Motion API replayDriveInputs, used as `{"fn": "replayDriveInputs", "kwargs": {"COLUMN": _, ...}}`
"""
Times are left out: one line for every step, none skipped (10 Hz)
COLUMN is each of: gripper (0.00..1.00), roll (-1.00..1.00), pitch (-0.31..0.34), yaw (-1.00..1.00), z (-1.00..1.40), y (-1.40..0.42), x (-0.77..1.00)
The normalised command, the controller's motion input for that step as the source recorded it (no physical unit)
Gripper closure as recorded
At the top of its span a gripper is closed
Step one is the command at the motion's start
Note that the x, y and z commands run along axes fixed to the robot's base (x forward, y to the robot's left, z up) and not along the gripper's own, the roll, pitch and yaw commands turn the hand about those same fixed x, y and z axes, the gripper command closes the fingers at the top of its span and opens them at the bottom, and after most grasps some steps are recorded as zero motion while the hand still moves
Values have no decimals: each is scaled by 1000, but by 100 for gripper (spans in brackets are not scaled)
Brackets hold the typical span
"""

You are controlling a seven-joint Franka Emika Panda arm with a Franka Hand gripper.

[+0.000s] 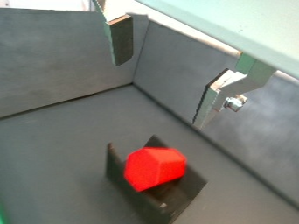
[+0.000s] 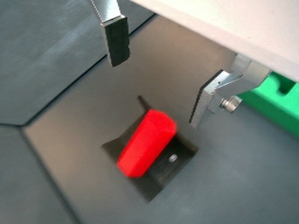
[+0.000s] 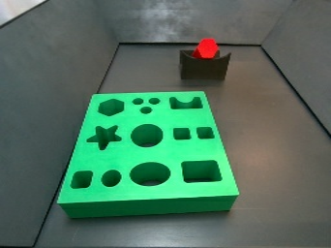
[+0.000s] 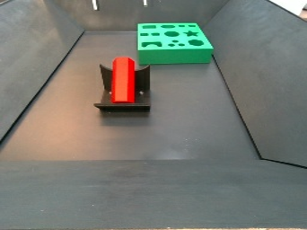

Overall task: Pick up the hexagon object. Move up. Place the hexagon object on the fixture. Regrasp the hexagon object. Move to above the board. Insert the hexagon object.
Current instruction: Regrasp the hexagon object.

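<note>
Red hexagon object [image 4: 124, 77] is seen lying lengthwise in the curved notch of the fixture [image 4: 121, 101], its long axis running along the block, with one hexagonal end face shown in a wrist view [image 1: 155, 167] and in a side view [image 3: 206, 46]. The fixture [image 3: 204, 66] is set on the dark floor of the walled bin, near the far wall in that side view, well apart from the board [image 3: 149, 152], which is laid flat on the floor with all its cut-outs vacant. The gripper [image 2: 163, 74] is held above the peg, its jaws spread wide and closed on nothing; the silver fingers [image 2: 114, 39] are seen on either side of the fixture [image 2: 152, 166], clear of the hexagon object [image 2: 147, 142] and not touching it.
</note>
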Motion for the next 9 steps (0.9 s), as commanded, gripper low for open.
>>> {"fn": "replayDriveInputs", "kwargs": {"gripper": 0, "roll": 1000, "pitch": 32, "yaw": 40, "z": -10, "y": -24, "x": 40}}
{"fn": "replayDriveInputs", "kwargs": {"gripper": 0, "roll": 1000, "pitch": 50, "yaw": 46, "z": -13, "y": -27, "x": 54}}
{"fn": "replayDriveInputs", "kwargs": {"gripper": 0, "roll": 1000, "pitch": 72, "yaw": 55, "z": -18, "y": -28, "x": 76}}
{"fn": "replayDriveInputs", "kwargs": {"gripper": 0, "roll": 1000, "pitch": 95, "yaw": 66, "z": -14, "y": -34, "x": 86}}
{"fn": "replayDriveInputs", "kwargs": {"gripper": 0, "roll": 1000, "pitch": 112, "yaw": 75, "z": -12, "y": -37, "x": 93}}
{"fn": "replayDriveInputs", "kwargs": {"gripper": 0, "roll": 1000, "pitch": 165, "yaw": 115, "z": -19, "y": -40, "x": 107}}
{"fn": "replayDriveInputs", "kwargs": {"gripper": 0, "roll": 930, "pitch": 176, "yaw": 131, "z": -23, "y": -40, "x": 110}}
{"fn": "replayDriveInputs", "kwargs": {"gripper": 0, "roll": 683, "pitch": 163, "yaw": 155, "z": -19, "y": -46, "x": 109}}
{"fn": "replayDriveInputs", "kwargs": {"gripper": 0, "roll": 495, "pitch": 146, "yaw": 173, "z": -22, "y": -46, "x": 109}}
